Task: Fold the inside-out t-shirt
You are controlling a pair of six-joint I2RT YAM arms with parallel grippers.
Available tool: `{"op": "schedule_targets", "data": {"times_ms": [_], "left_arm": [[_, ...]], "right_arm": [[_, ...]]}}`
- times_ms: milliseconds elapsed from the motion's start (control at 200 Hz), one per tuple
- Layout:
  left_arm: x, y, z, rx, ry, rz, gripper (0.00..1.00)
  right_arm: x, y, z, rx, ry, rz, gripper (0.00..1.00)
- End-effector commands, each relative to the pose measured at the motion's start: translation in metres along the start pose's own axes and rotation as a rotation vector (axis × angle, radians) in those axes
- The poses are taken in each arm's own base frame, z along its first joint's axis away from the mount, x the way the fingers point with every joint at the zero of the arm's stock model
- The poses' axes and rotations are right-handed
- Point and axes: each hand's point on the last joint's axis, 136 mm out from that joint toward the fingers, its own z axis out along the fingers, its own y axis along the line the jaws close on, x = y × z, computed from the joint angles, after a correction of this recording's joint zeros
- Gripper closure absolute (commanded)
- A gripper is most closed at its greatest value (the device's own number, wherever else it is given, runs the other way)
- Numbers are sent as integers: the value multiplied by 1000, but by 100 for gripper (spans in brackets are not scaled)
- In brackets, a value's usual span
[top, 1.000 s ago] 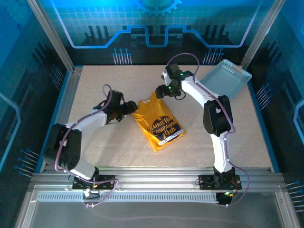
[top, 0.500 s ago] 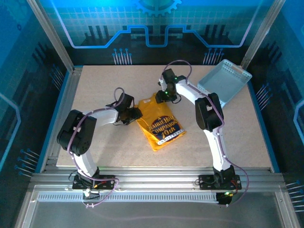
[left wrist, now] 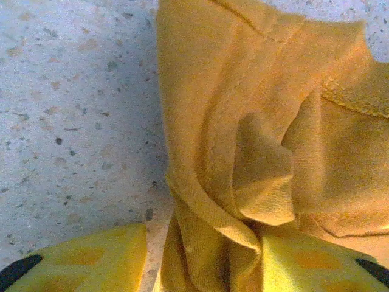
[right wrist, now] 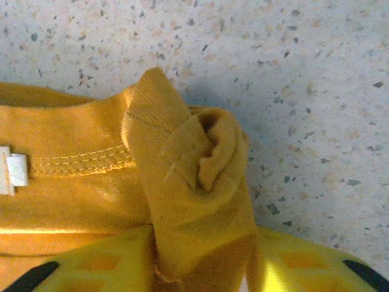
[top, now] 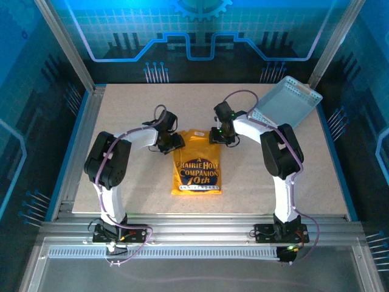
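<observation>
Left gripper has a bunched fold of the yellow shirt between its yellow fingers, jaws still part open. Right gripper is the same, part open around a rolled lump of fabric at the collar edge, near a small white label. From above, the grippers sit at the shirt's far left and far right corners. A second ago the jaws stood wider and the shirt lay skewed, its near end pointing right. Now it lies square in the middle of the table, print upward, lettering level. This suggests both far corners lie between the jaws and the cloth straightened, ready for a fold. A basket sits at the far right, well apart.
</observation>
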Motion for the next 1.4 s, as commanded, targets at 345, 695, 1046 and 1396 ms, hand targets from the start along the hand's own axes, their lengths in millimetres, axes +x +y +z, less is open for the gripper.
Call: {"op": "schedule_targets", "data": {"times_ms": [345, 695, 1046, 1396], "left_arm": [[6, -57, 38, 177, 16, 123, 63], [0, -58, 10, 276, -60, 77, 90], [-10, -65, -70, 468, -256, 55, 100], [-75, -96, -151, 670, -469, 44, 100]], "right_arm": [[10, 37, 32, 25, 61, -3, 61], [-1, 41, 7, 42, -31, -5, 93], [-44, 51, -89, -219, -269, -1, 100], [-121, 74, -173, -448, -441, -9, 100]]}}
